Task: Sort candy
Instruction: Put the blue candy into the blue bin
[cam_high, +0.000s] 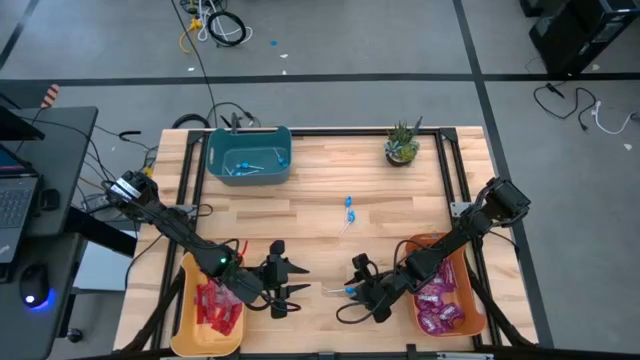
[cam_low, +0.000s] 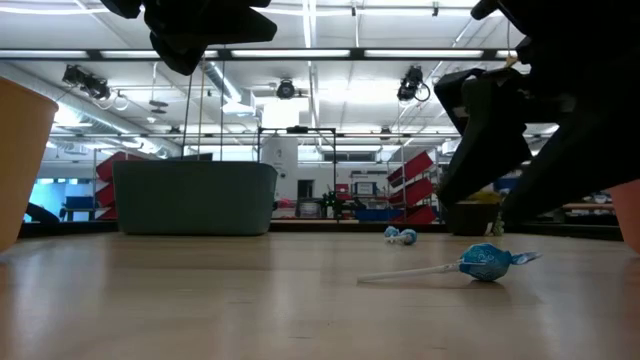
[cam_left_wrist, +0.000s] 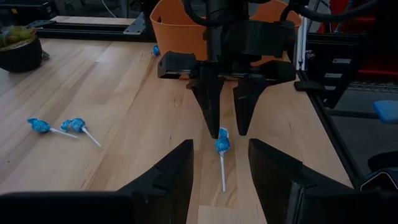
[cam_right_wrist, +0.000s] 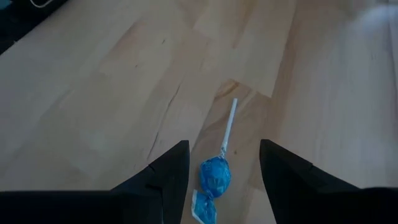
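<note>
Where it lies flat: blue-wrapped lollipop (cam_right_wrist: 214, 176), crinkly foil, thin white stick.

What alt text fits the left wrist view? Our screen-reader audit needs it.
A small blue-wrapped lollipop on a thin white stick lies on the pale wooden table between the open right claw opposite and the open left claw in the foreground. Two more blue lollipops lie aside; an orange plastic bin stands behind.
</note>
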